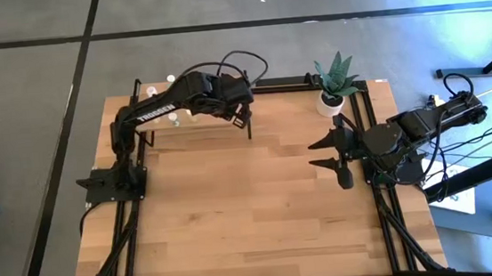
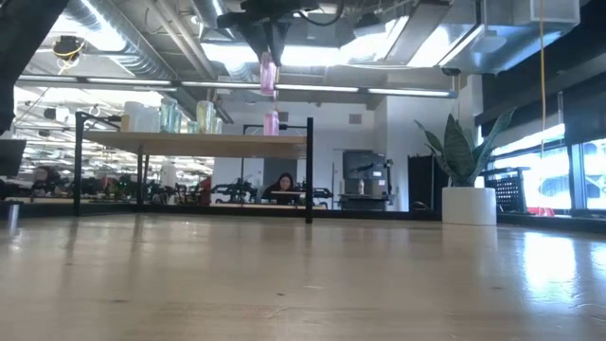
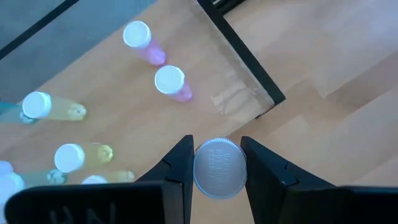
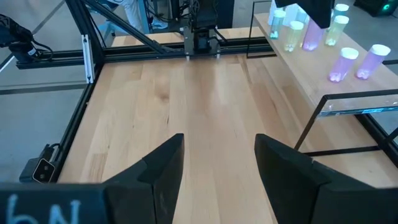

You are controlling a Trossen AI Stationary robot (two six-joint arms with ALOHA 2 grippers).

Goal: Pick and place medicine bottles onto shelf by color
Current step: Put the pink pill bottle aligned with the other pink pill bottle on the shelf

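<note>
My left gripper [image 3: 217,146] is shut on a pink medicine bottle with a white cap [image 2: 268,72], high above the right end of the shelf [image 2: 189,144]. Two pink bottles [image 3: 170,81] [image 3: 138,37] stand upright on the shelf near that end. Yellow bottles [image 3: 67,157] and greenish ones stand farther along toward its left end. My right gripper [image 4: 217,155] waits open and bare over the table's right side [image 1: 337,152]. My left gripper pinches the pink bottle's white cap [image 3: 219,168] between its two fingers, one on each side of the round top. The fingers come from above, slanting down. The bottle hangs upright below them [image 2: 268,80], lifted clear of the shelf.
A black upright post [image 2: 310,170] marks the shelf's right corner. A white pot with a green plant [image 1: 332,95] stands at the table's far right. Bare wood tabletop [image 1: 252,209] lies between the two arms.
</note>
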